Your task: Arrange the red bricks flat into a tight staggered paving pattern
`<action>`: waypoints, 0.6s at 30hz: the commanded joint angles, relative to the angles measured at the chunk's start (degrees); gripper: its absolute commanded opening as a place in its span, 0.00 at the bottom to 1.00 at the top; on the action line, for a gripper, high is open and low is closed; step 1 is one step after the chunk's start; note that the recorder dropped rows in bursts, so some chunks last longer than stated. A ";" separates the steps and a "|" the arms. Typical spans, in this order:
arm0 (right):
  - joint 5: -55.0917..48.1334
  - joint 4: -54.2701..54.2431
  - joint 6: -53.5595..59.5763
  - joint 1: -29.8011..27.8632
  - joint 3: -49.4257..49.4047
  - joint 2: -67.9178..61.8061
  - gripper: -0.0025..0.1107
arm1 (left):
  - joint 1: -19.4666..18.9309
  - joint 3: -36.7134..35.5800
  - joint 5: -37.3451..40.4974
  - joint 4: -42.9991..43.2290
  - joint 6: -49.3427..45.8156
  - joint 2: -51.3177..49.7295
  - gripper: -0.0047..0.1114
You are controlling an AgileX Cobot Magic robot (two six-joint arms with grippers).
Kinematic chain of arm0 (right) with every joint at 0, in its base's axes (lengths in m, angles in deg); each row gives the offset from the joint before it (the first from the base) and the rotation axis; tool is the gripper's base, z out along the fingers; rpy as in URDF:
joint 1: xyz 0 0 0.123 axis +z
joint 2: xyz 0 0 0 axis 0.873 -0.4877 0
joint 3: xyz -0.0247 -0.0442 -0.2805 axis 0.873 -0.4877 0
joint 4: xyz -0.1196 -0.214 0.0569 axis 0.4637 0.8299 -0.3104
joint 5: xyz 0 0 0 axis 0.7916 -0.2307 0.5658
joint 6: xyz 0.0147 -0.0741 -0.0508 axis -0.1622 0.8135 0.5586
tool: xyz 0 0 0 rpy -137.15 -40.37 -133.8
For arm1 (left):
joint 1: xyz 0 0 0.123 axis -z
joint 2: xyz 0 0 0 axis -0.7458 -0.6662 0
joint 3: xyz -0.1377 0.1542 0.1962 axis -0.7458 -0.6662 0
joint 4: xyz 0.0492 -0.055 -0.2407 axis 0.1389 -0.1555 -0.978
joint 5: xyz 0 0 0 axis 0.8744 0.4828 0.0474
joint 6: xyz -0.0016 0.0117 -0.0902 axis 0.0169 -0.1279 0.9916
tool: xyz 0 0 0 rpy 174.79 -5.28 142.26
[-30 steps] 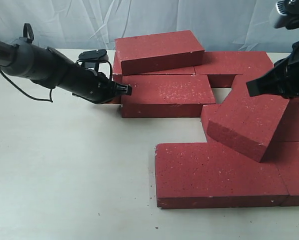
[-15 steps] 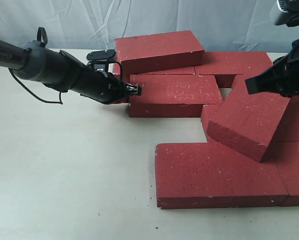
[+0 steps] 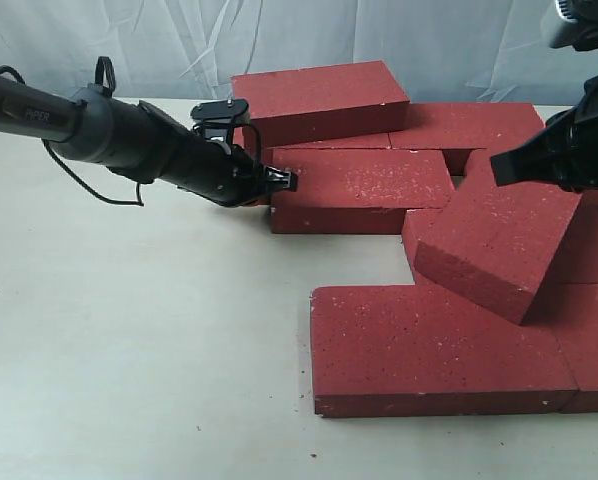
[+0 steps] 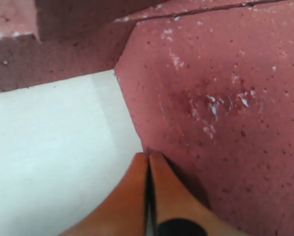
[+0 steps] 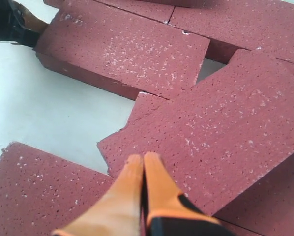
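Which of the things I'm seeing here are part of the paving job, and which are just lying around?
Job: red bricks, tilted brick included; left end effector; right end effector, both shut.
Not the job: table; backdrop cloth.

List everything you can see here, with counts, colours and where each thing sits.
Red bricks: about nine, dark red, clustered centre to right; stacked brick at the back, tilted brick at right.
Table: one, off-white, beneath everything.
Backdrop cloth: one, white, behind the table.
Left end effector: one, black and orange, shut, at the middle brick end.
Right end effector: one, same colours, shut, over the tilted brick.
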 commanded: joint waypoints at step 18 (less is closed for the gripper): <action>0.84 -0.13 0.41 -0.16 -0.31 0.37 0.01 | 4.65 4.13 -1.81 -2.45 0.05 -4.33 0.04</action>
